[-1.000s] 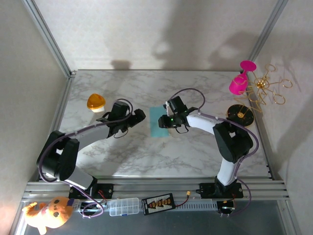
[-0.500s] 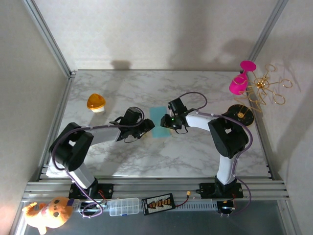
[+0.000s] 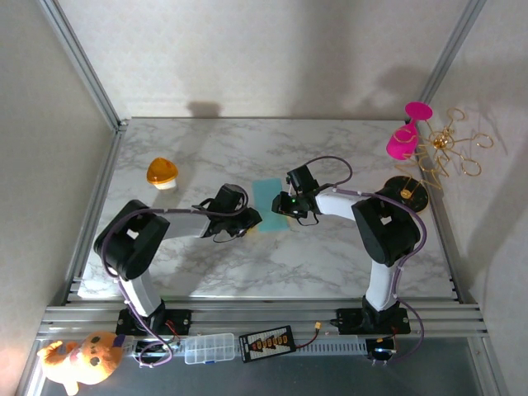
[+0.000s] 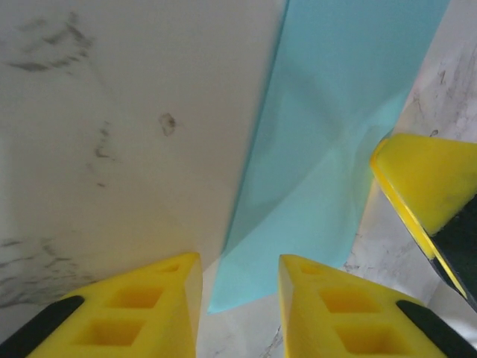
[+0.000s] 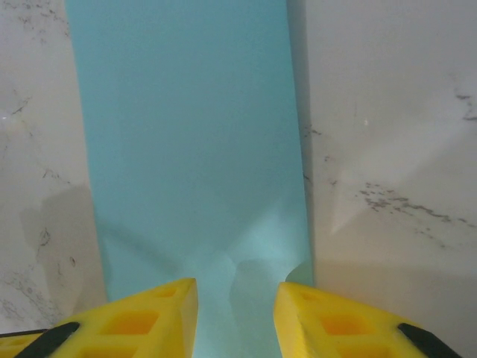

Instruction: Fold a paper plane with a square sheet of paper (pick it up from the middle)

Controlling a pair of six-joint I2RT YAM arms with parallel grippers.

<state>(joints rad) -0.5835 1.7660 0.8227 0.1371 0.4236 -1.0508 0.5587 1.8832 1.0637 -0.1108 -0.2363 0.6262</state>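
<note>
the sheet of paper [image 3: 266, 196] lies near the middle of the table [image 3: 247, 148], folded to a strip. in the top view its long axis runs from the far edge toward the near edge, slightly tilted.

the left gripper [image 3: 250, 221] sits at the near left corner of the strip. in the left wrist view its fingers [image 4: 156, 302] stand apart with a narrow gap. the paper corner lies in that gap, not clamped.

the right gripper [image 3: 283, 208] sits on the right side of the strip, around mid-length. in the right wrist view its fingers [image 5: 145, 317] are partly apart. the paper stretches away ahead of them and lies flat between them. i cannot tell whether they pinch it or only press it down.

judgement: the coming move turns on that left corner. the paper lies directly ahead of and between the left fingers, so the left arm is placed to take it while the right steadies the strip. one right finger [image 4: 421, 186] is near, so clearance between the two grippers is tight. bare marble lies on the far and near sides. an orange dome [image 3: 162, 172] is well apart toward the left edge.
</note>
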